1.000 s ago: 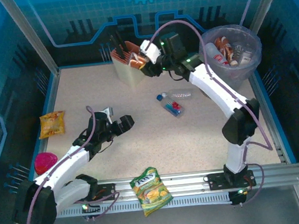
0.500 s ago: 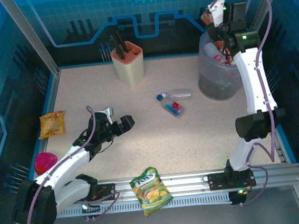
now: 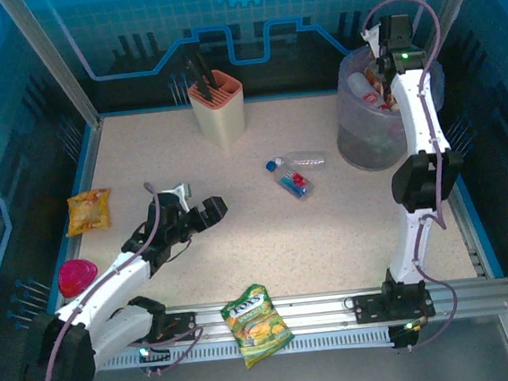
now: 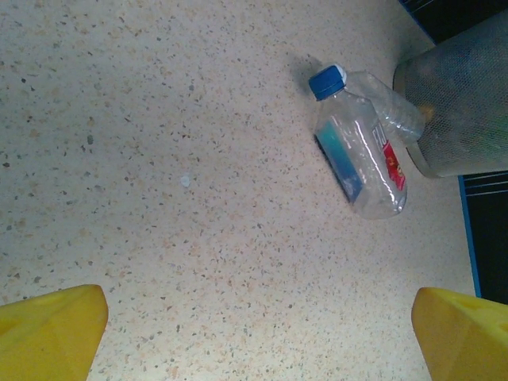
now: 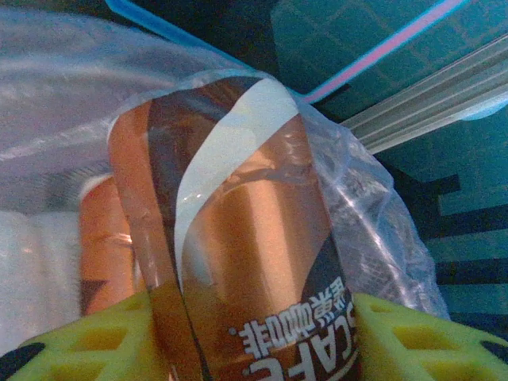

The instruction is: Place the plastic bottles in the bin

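Overhead, my right arm point(image 3: 414, 121) stands tall from its base at the near edge, elbow bent in front of the bin point(image 3: 362, 148) and forearm rising steeply, so that my right fingers point(image 3: 380, 39) hang over the back of the bin, above several binned bottles point(image 3: 377, 84). My left arm point(image 3: 110, 281) lies low over the table point(image 3: 348, 235), stretched forward and rightward. My left fingers point(image 3: 204, 211) are well above the surface and point toward two plastic bottles point(image 3: 293, 176) that lie touching each other mid-table, well apart from both arms. A peach utensil holder point(image 3: 218, 113) stands at the back, a yellow snack bag point(image 3: 88, 211) lies at the left, and a green snack bag point(image 3: 258, 321) sits on the near rail. From my left wrist, my left fingers point(image 4: 48, 333) are spread wide, a yellow tip in each lower corner with bare table between them. Ahead, the blue-capped bottle point(image 4: 357, 159) lies on its side with the clear bottle point(image 4: 393, 115) pressed against it, near the grey wall of the bin point(image 4: 460, 103). From my right wrist, my right fingers point(image 5: 87, 345) are clamped on a brown coffee bottle point(image 5: 246, 278), one yellow finger on each side of it, its label reading upside down. The lavender bag point(image 5: 373, 214) crumples right behind it, and an orange bottle point(image 5: 99, 238) shows at the left.
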Controlling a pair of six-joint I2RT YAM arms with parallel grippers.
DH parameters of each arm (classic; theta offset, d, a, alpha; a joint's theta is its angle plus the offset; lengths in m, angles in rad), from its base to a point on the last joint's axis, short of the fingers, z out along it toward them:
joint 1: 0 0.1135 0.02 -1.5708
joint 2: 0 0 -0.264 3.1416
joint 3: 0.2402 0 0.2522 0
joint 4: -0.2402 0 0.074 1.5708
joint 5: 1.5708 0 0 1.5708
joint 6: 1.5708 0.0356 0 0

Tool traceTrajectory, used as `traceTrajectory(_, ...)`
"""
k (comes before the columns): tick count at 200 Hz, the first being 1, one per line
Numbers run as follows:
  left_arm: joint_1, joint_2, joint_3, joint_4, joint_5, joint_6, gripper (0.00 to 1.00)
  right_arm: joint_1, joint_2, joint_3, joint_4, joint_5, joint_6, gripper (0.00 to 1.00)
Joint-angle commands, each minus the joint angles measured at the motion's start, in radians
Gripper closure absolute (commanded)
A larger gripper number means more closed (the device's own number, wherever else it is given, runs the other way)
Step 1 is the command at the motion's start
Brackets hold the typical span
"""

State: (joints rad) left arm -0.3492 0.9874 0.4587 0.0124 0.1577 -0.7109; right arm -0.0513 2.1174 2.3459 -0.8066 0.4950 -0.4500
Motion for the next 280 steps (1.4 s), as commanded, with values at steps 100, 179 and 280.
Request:
traceTrajectory(100, 0.010, -0.004, -0.020, 0.006, 0.006, -0.023, 0.01, -0.020, -0.014, 0.150, -0.131, -0.143, 0.078, 0.11)
traceTrajectory(179, 0.010, 0.017, -0.018, 0.020, 0.017, -0.022, 0.01, 0.029, -0.131, 0.166, -0.227, -0.316, 0.152, 0.12)
traceTrajectory(280, 0.012, 0.031, -0.004, 0.004, 0.024, 0.001, 0.01, 0.326, -0.256, -0.336, -0.276, -0.386, 0.057, 0.16)
